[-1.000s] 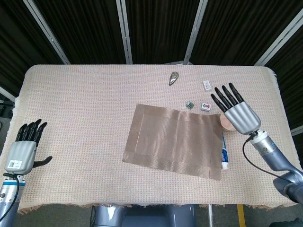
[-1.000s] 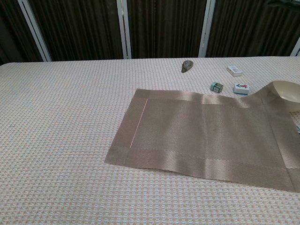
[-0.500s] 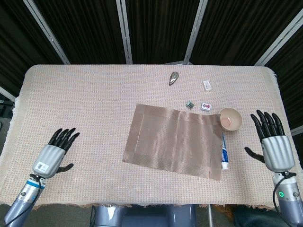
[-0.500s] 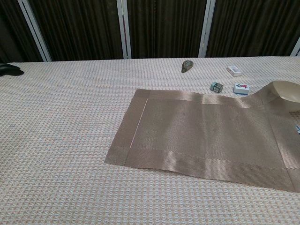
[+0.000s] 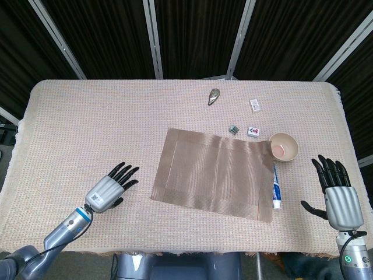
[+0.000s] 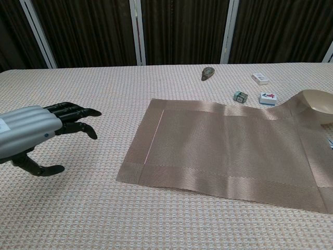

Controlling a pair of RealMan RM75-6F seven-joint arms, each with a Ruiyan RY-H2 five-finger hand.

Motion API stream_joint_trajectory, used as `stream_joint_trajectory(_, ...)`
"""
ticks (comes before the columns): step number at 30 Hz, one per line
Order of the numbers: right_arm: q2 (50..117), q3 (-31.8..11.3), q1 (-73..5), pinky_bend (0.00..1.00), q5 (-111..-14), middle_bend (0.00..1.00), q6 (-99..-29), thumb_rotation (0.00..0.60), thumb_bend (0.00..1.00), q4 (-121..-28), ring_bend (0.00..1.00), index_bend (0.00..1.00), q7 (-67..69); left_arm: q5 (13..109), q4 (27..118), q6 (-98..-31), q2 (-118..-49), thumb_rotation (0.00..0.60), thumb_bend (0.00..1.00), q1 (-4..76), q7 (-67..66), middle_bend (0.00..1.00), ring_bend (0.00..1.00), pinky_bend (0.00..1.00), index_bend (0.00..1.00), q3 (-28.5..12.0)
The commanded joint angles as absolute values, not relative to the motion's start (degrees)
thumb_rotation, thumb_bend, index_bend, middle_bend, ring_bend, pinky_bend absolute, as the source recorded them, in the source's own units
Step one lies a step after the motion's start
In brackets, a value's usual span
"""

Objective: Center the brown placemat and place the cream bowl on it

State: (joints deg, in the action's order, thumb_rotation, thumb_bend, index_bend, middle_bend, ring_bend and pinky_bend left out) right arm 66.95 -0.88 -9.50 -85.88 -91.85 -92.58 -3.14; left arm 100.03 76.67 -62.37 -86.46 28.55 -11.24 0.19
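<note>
Brown woven fabric, ribbed with a plain border, makes up the rectangular placemat [image 5: 214, 174], which lies flat but slightly askew, right of the middle of the counter [image 5: 87, 128]. We see the counter covered in a pale waffle-textured cloth. The round cream bowl [image 5: 283, 146], smooth with a pinkish inside, stands at the placemat's far right corner; from the chest view the mat's corner seems to ride up against the bowl's wall. A blue and white toothpaste tube [image 5: 277, 188] lies along the placemat's right edge. Two small tiles sit just beyond the mat's far edge: a greenish cube [image 5: 233, 129] and a white tile with a red mark [image 5: 253, 132]. Farther off are a small white box [image 5: 254, 105] and a dull metallic teardrop-shaped object [image 5: 214, 96].

Our left hand [image 5: 109, 189], grey-backed with black fingers, is empty with fingers spread, hovering left of the placemat. Compared with half a second ago it has moved right and toward the mat, and it now shows large in the chest view. Our right hand [image 5: 338, 195] is also empty, fingers apart, above the counter's right near part, slightly lower in the head view than before. Placemat and bowl have not shifted.
</note>
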Motion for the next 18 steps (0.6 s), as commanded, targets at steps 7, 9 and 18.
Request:
stream_joint_trajectory(7,67.11,-2.15,-9.64,0.0,-85.01,0.0,-89.47,0.6,0.0,-91.41,0.0,0.0,-2.43,102.26,62.77,-60.78,-97.59,0.6,0.3,34.25,-5.71,0.0,0.0,0.0,0.24,0.64)
stream_joint_trajectory(9,67.3,-2.67,-9.56,0.0,-84.79,0.0,-89.54,0.6,0.0,-90.95,0.0,0.0,-2.85,102.48,61.14,-60.81,-98.86,0.6,0.3,34.91,-4.94,0.0,0.0,0.0,0.24,0.97)
stream_joint_trajectory(18,67.04,-3.9,-8.92,0.0,-84.52,0.0,-89.74,0.6,0.0,-90.96,0.0,0.0,-2.38,102.39,57.93,-60.94,-101.99,0.6,0.3,36.95,-4.26,0.0,0.0,0.0,0.24,1.5)
